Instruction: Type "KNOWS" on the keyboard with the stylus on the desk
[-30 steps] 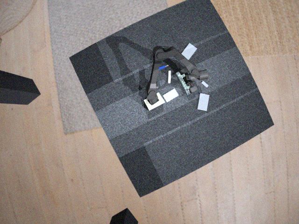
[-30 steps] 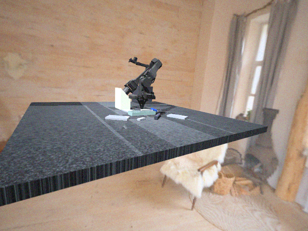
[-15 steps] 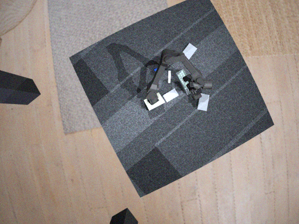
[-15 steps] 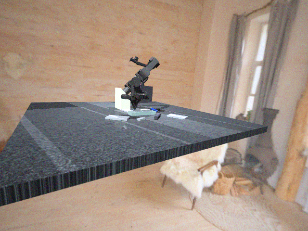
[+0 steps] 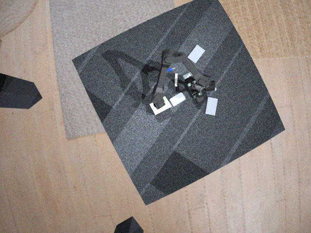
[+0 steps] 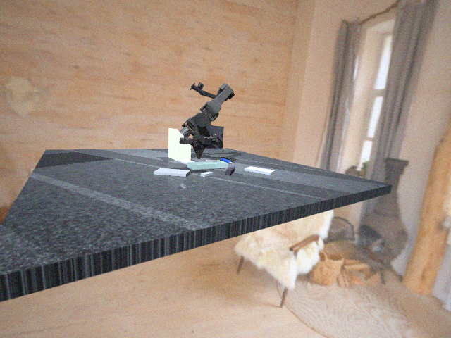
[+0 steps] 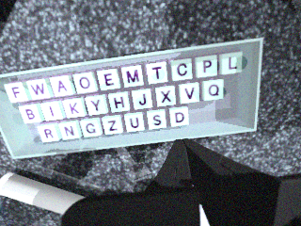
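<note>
The end effector [image 5: 190, 80] [image 6: 199, 157] [image 7: 182, 145] is closed, with no stylus visible in it. In the wrist view, the keyboard [image 5: 187, 74] [image 6: 207, 165] [image 7: 207, 124] stretches crosswise beyond the fingertips, K up and left. The exterior view adds the gap beneath them; the top view shows a blue pen [image 5: 170, 70] [image 6: 225, 160], probably the stylus, beside the arm on the worktop [image 5: 190, 140] [image 6: 145, 207] [image 7: 141, 28].

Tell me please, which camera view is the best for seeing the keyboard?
The wrist view: it shows the keyboard from above, with its three rows of letters readable. The top view shows it small and partly covered by the arm. The exterior view shows only its pale green side, low on the desk, without readable letters.
</note>
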`<state>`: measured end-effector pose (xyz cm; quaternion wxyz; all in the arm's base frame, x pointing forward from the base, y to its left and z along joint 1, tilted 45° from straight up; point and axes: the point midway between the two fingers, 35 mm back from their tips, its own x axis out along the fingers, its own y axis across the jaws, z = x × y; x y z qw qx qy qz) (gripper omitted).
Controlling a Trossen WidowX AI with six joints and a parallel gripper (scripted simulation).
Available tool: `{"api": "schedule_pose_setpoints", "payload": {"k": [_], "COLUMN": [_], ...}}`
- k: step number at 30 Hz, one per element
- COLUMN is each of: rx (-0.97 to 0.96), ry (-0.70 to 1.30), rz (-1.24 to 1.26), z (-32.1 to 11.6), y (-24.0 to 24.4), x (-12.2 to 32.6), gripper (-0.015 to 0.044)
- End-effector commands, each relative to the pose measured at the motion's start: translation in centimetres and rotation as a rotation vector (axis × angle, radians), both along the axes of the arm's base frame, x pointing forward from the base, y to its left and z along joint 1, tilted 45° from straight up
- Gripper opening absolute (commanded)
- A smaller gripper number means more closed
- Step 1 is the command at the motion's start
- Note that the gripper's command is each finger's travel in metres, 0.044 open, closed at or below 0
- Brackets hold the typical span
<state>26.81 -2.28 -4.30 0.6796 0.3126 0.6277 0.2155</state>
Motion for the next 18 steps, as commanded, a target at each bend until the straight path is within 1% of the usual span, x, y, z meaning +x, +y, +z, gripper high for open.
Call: {"api": "schedule_pose_setpoints", "payload": {"k": [1,6,18], "rx": [0.001,0.006,0.006], "ry": [-0.001,-0.001,-0.001], "rz": [-0.003,-0.003,-0.003], "z": [0.7,5.0,5.3], "y": [0.7,5.1,5.1], "x": [0.2,0.7,0.7], "gripper": [0.0,0.0,0.0]}}
